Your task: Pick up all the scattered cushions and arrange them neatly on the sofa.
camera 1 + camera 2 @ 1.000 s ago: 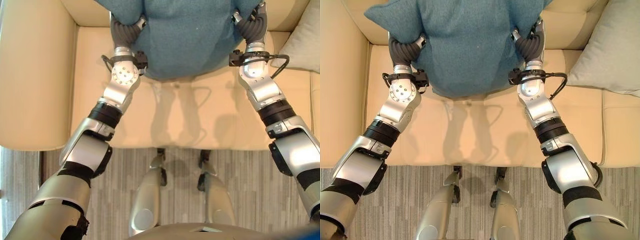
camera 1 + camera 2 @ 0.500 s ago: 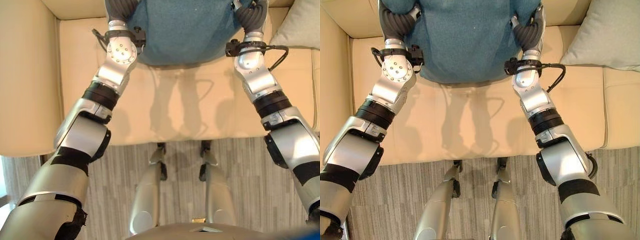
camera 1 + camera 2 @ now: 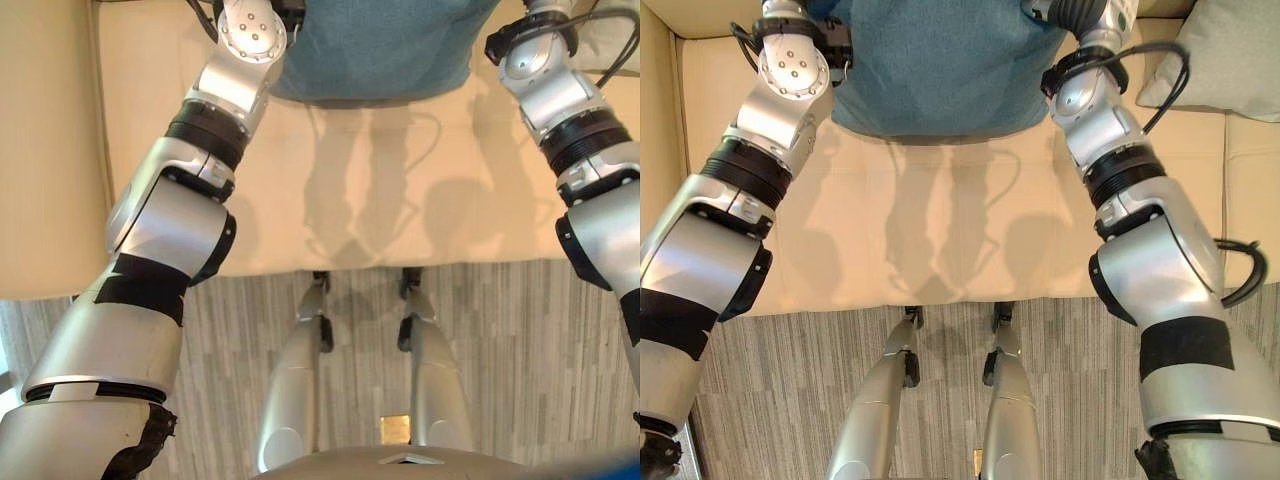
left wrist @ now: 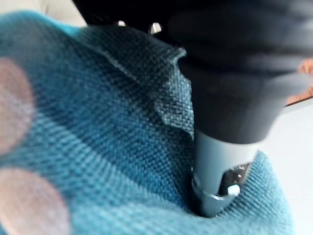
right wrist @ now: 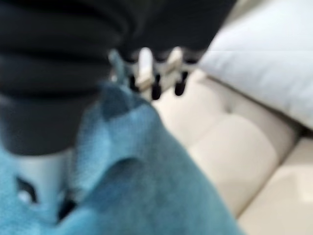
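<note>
Teal cushion (image 3: 940, 65), released by both the left hand (image 4: 220, 161) and right hand (image 5: 151, 73), had moved farther toward the sofa's (image 3: 940, 230) back, nearing placement.

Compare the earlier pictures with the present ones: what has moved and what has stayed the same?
Both arms have reached further over the sofa, carrying the teal cushion toward its back. The left hand and right hand have let go of the cushion's edges. The pale cushion stays beside it.

cream sofa (image 3: 940, 230) | on seat: teal cushion (image 3: 940, 60), pale grey cushion (image 3: 1230, 60) at right | striped floor (image 3: 790, 380)
</note>
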You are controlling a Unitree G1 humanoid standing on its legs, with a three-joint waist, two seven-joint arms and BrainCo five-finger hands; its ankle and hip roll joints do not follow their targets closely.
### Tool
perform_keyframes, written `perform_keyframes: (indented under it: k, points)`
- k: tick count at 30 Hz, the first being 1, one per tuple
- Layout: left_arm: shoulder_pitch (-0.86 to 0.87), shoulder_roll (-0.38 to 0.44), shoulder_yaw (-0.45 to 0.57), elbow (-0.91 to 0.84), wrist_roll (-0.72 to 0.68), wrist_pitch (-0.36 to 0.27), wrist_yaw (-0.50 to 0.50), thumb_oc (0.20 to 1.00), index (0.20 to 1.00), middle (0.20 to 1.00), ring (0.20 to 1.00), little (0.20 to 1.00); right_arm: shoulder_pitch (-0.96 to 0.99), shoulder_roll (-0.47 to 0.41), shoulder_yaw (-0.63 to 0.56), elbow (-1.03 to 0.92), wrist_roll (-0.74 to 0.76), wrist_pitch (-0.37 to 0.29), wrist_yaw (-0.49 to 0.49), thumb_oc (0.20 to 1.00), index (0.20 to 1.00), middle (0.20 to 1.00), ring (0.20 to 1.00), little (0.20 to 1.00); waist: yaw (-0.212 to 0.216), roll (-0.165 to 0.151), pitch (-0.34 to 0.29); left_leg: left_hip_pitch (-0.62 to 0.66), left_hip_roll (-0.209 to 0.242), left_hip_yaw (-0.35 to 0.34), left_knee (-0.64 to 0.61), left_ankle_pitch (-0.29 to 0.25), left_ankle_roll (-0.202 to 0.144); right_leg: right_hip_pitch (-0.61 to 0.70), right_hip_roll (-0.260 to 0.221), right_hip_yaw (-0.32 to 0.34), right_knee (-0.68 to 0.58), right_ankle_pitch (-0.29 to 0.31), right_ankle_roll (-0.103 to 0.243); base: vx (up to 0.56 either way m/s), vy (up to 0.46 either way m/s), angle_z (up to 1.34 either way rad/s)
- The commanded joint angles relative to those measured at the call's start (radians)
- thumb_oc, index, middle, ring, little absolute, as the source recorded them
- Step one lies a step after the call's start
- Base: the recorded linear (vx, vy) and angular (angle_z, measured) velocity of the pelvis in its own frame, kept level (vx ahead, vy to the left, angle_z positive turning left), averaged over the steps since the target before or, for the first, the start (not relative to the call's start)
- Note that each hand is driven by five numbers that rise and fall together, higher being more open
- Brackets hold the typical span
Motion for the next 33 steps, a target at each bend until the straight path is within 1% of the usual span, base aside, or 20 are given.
perform_keyframes:
  k: [1,3,5,7,8,10,11,13,14,18,19,20,22,23,24,27,29,30,31,33]
  points:
    - [-0.089,-0.033,-0.013,0.071,0.052,-0.004,0.007,1.000,1.000,1.000,1.000,1.000,-0.069,0.002,0.045,0.067,-0.068,0.025,-0.022,1.000,1.000,1.000,1.000,1.000,0.000,0.005,-0.077,0.025,-0.028,-0.057,0.061,-0.196,-0.065,0.029,0.004,0.038,-0.083,0.017,0.050,0.00,0.000,0.00]
    - [-0.102,-0.002,-0.007,0.097,0.021,-0.006,-0.007,1.000,1.000,1.000,1.000,1.000,-0.084,-0.024,0.051,0.094,-0.045,0.030,-0.025,1.000,1.000,1.000,1.000,1.000,0.003,0.002,-0.090,0.018,-0.027,-0.056,0.065,-0.196,-0.066,0.027,0.004,0.038,-0.086,0.020,0.051,0.00,0.000,0.00]
    - [-0.117,0.055,-0.011,0.131,-0.030,-0.013,-0.041,1.000,1.000,1.000,1.000,1.000,-0.103,-0.071,0.084,0.125,-0.019,0.034,0.007,1.000,1.000,1.000,1.000,1.000,0.005,-0.003,-0.104,0.020,-0.026,-0.061,0.062,-0.196,-0.067,0.028,0.005,0.037,-0.089,0.021,0.051,0.00,0.000,0.00]
    - [-0.125,0.077,-0.018,0.140,-0.052,-0.017,-0.059,1.000,1.000,1.000,1.000,1.000,-0.107,-0.091,0.095,0.134,-0.008,0.031,0.021,1.000,1.000,1.000,1.000,1.000,0.005,-0.003,-0.107,0.021,-0.025,-0.061,0.060,-0.195,-0.068,0.029,0.004,0.034,-0.090,0.023,0.053,0.00,0.000,0.00]
    - [-0.126,0.129,-0.018,0.147,-0.093,-0.025,-0.080,1.000,1.000,1.000,1.000,1.000,-0.116,-0.131,0.108,0.141,0.020,0.024,0.035,1.000,1.000,1.000,1.000,1.000,0.005,-0.007,-0.112,0.023,-0.025,-0.061,0.061,-0.197,-0.069,0.035,0.005,0.034,-0.094,0.023,0.053,0.00,0.000,0.00]
    - [-0.130,0.154,-0.022,0.145,-0.101,-0.027,-0.089,1.000,1.000,1.000,1.000,1.000,-0.116,-0.153,0.105,0.141,0.034,0.019,0.040,1.000,1.000,1.000,1.000,1.000,0.004,-0.008,-0.113,0.027,-0.024,-0.061,0.061,-0.197,-0.070,0.040,0.005,0.034,-0.096,0.023,0.054,0.00,0.000,0.00]
    - [-0.129,0.218,-0.035,0.151,-0.112,-0.028,-0.109,1.000,1.000,1.000,1.000,1.000,-0.112,-0.196,0.105,0.141,0.068,0.010,0.050,1.000,1.000,1.000,1.000,1.000,0.005,-0.008,-0.120,0.035,-0.021,-0.059,0.062,-0.198,-0.072,0.049,0.004,0.033,-0.098,0.022,0.055,0.00,0.000,0.00]
    - [-0.124,0.239,-0.036,0.150,-0.117,-0.032,-0.117,1.000,1.000,1.000,1.000,1.000,-0.108,-0.215,0.096,0.140,0.085,0.002,0.052,1.000,1.000,1.000,1.000,1.000,0.005,-0.008,-0.121,0.039,-0.021,-0.058,0.064,-0.200,-0.072,0.054,0.005,0.034,-0.097,0.022,0.054,0.00,0.000,0.00]
    - [-0.113,0.293,-0.049,0.155,-0.129,-0.041,-0.146,1.000,1.000,1.000,1.000,1.000,-0.102,-0.255,0.102,0.139,0.107,-0.007,0.068,1.000,1.000,1.000,1.000,1.000,0.007,-0.008,-0.131,0.053,-0.019,-0.056,0.063,-0.204,-0.073,0.068,0.004,0.034,-0.100,0.022,0.053,0.00,0.000,0.00]
    - [-0.058,0.345,-0.030,0.117,-0.150,-0.061,-0.163,1.000,1.000,1.000,1.000,1.000,-0.062,-0.313,0.070,0.096,0.149,-0.034,0.071,1.000,1.000,1.000,1.000,1.000,0.008,-0.008,-0.139,0.086,-0.016,-0.055,0.063,-0.214,-0.075,0.101,0.001,0.031,-0.107,0.019,0.052,0.00,0.000,0.00]
    - [-0.030,0.357,-0.013,0.086,-0.159,-0.074,-0.167,1.000,1.000,1.000,1.000,1.000,-0.045,-0.335,0.055,0.066,0.163,-0.047,0.072,1.000,1.000,1.000,1.000,1.000,0.007,-0.009,-0.141,0.094,-0.015,-0.054,0.062,-0.215,-0.076,0.111,0.001,0.028,-0.109,0.018,0.052,0.00,0.000,0.00]
    - [0.053,0.381,0.028,-0.011,-0.166,-0.096,-0.166,1.000,1.000,1.000,1.000,1.000,0.035,-0.373,0.013,-0.014,0.182,-0.069,0.084,1.000,1.000,1.000,1.000,1.000,0.006,-0.011,-0.147,0.120,-0.014,-0.052,0.057,-0.221,-0.075,0.136,0.001,0.023,-0.115,0.015,0.052,0.00,0.000,0.00]
    - [0.060,0.380,0.030,-0.017,-0.164,-0.095,-0.164,1.000,1.000,1.000,1.000,1.000,0.044,-0.374,0.008,-0.019,0.180,-0.067,0.083,1.000,1.000,1.000,1.000,1.000,0.007,-0.012,-0.149,0.123,-0.014,-0.052,0.056,-0.221,-0.075,0.139,0.001,0.022,-0.116,0.015,0.052,0.03,-0.007,0.01]
    - [0.295,0.395,0.147,-0.236,-0.173,-0.132,-0.180,1.000,1.000,1.000,1.000,1.000,0.267,-0.431,-0.105,-0.233,0.178,-0.119,0.117,1.000,1.000,1.000,1.000,1.000,0.004,-0.019,-0.161,0.193,-0.008,-0.046,0.039,-0.227,-0.075,0.208,0.001,0.009,-0.129,0.004,0.049,0.05,-0.011,0.01]
    - [0.304,0.395,0.149,-0.243,-0.170,-0.130,-0.178,1.000,1.000,1.000,1.000,1.000,0.280,-0.431,-0.113,-0.241,0.175,-0.117,0.115,1.000,1.000,1.000,1.000,1.000,0.003,-0.021,-0.164,0.193,-0.011,-0.047,0.036,-0.220,-0.074,0.209,-0.001,0.009,-0.131,0.008,0.049,0.07,-0.033,0.00]
    - [0.540,0.399,0.235,-0.412,-0.136,-0.137,-0.216,1.000,1.000,1.000,1.000,1.000,0.571,-0.462,-0.267,-0.417,0.157,-0.142,0.173,1.000,1.000,1.000,1.000,1.000,-0.003,-0.025,-0.174,0.268,-0.007,-0.049,0.005,-0.219,-0.074,0.277,0.000,-0.007,-0.138,-0.005,0.046,0.07,-0.033,0.00]
    - [0.753,0.370,0.314,-0.534,-0.084,-0.122,-0.246,1.000,1.000,1.000,1.000,1.000,0.832,-0.441,-0.413,-0.510,0.118,-0.157,0.217,1.000,1.000,1.000,1.000,1.000,-0.006,-0.028,-0.187,0.332,-0.004,-0.050,-0.030,-0.215,-0.074,0.340,0.002,-0.026,-0.151,-0.014,0.047,0.11,-0.033,0.03]
    - [0.957,0.331,0.395,-0.612,-0.035,-0.107,-0.281,1.000,1.000,1.000,1.000,1.000,1.043,-0.374,-0.517,-0.562,0.083,-0.161,0.259,1.000,1.000,1.000,1.000,1.000,-0.003,-0.031,-0.187,0.385,0.002,-0.056,-0.041,-0.222,-0.074,0.390,0.008,-0.033,-0.151,-0.030,0.045,0.08,-0.031,0.10]
    - [0.963,0.330,0.396,-0.618,-0.034,-0.104,-0.280,1.000,1.000,1.000,1.000,1.000,1.051,-0.373,-0.522,-0.569,0.081,-0.158,0.259,1.000,1.000,1.000,1.000,1.000,-0.003,-0.032,-0.190,0.384,0.000,-0.056,-0.044,-0.217,-0.074,0.390,0.006,-0.034,-0.153,-0.027,0.045,0.06,-0.028,0.19]
    - [1.151,0.260,0.446,-0.656,0.018,-0.081,-0.314,1.000,1.000,1.000,1.000,1.000,1.210,-0.291,-0.600,-0.613,0.057,-0.164,0.296,1.000,1.000,1.000,1.000,1.000,-0.003,-0.032,-0.195,0.429,0.007,-0.059,-0.049,-0.224,-0.071,0.432,0.011,-0.039,-0.149,-0.042,0.041,0.06,-0.015,0.12]
